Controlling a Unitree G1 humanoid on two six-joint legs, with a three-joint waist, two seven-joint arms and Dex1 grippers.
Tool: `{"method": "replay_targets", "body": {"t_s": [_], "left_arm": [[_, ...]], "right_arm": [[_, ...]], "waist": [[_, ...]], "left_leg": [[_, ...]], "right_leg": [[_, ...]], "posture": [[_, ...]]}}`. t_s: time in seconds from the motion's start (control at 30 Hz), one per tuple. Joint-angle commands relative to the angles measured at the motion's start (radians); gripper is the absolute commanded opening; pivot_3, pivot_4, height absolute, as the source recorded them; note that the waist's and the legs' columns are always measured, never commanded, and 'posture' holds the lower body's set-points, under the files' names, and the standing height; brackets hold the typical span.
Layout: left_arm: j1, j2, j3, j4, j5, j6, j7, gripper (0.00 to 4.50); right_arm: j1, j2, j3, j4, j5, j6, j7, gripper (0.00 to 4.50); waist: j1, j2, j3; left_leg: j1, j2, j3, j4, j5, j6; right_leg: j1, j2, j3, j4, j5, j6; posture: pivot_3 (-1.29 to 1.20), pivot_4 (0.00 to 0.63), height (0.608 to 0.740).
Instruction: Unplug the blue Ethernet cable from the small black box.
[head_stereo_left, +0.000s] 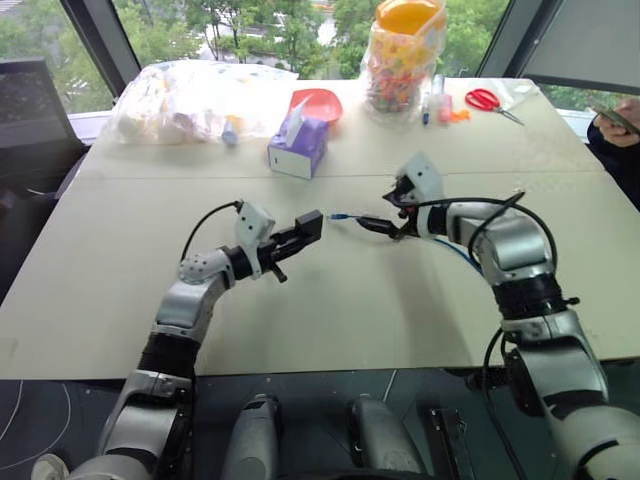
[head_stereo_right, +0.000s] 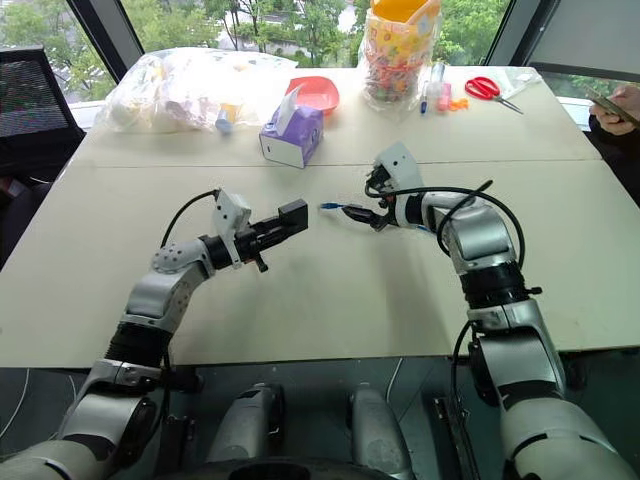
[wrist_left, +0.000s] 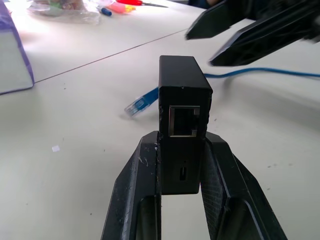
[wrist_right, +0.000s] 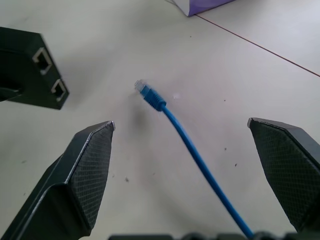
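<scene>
My left gripper (head_stereo_left: 300, 236) is shut on the small black box (wrist_left: 182, 107) and holds it level above the table. The box's empty ports (wrist_right: 47, 74) face my right gripper. The blue Ethernet cable (wrist_right: 192, 147) is out of the box. Its clear plug (head_stereo_left: 333, 216) sits in the gap between the box and my right gripper (head_stereo_left: 383, 226). That gripper is open with its fingers (wrist_right: 87, 165) wide on either side of the cable, not touching it. The cord trails back under the right wrist.
A purple tissue box (head_stereo_left: 298, 146) stands behind the grippers. Farther back are a clear plastic bag (head_stereo_left: 190, 98), a red bowl (head_stereo_left: 320, 102), a jar of colourful items (head_stereo_left: 402, 55) and red scissors (head_stereo_left: 488, 100). A person's hand (head_stereo_left: 615, 122) is at the far right edge.
</scene>
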Motion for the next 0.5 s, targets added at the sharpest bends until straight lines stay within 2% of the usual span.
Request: {"method": "replay_targets", "body": {"t_s": [0.03,0.1,0.13,0.33,0.37,0.5], "left_arm": [[0.004,-0.006,0.01,0.067,0.038,-0.12,0.007,0.47],[0.013,0.001,0.01,0.138,0.062,-0.177,0.007,0.47],[0.018,0.005,0.011,0.166,0.068,-0.201,0.001,1.51],[0.046,0.047,0.031,0.192,0.062,-0.247,-0.026,4.24],[0.057,0.063,0.04,0.169,0.053,-0.234,-0.03,4.45],[0.112,0.13,0.084,0.033,-0.017,-0.126,-0.063,4.45]], "right_arm": [[0.044,-0.031,-0.025,-0.169,0.052,0.063,0.014,4.44],[0.076,-0.045,-0.027,-0.23,0.071,0.093,0.017,4.44],[0.087,-0.051,-0.029,-0.253,0.079,0.106,0.018,4.5],[0.119,-0.076,-0.047,-0.325,0.123,0.158,0.009,4.5],[0.127,-0.085,-0.052,-0.337,0.132,0.166,0.013,4.5],[0.169,-0.13,-0.07,-0.389,0.174,0.193,0.036,4.5]], "waist": [[0.003,0.0,0.0],[0.004,0.0,0.0],[0.004,0.0,0.0],[-0.002,0.001,-0.001],[-0.003,0.001,-0.001],[-0.005,0.001,-0.001]], "left_leg": [[0.0,0.0,0.0,0.0,0.0,0.0],[0.0,0.0,0.0,0.0,0.0,0.0],[0.0,0.0,0.0,0.0,0.0,0.0],[0.003,0.0,0.0,0.0,0.0,0.0],[0.003,0.001,0.0,0.0,0.0,0.0],[0.003,0.001,0.0,-0.001,0.0,0.0]], "right_leg": [[0.0,0.0,0.0,0.0,0.0,0.0],[0.0,0.0,0.0,0.0,0.0,0.0],[0.0,0.0,0.0,0.0,0.0,0.0],[0.002,0.0,0.0,0.0,0.0,-0.001],[0.002,0.0,0.0,0.0,0.0,-0.001],[0.002,0.0,0.0,0.0,0.0,-0.001]], "posture": [[0.0,0.15,0.735],[0.0,0.15,0.735],[0.0,0.15,0.735],[0.0,0.15,0.735],[0.0,0.15,0.735],[0.0,0.15,0.735]]}}
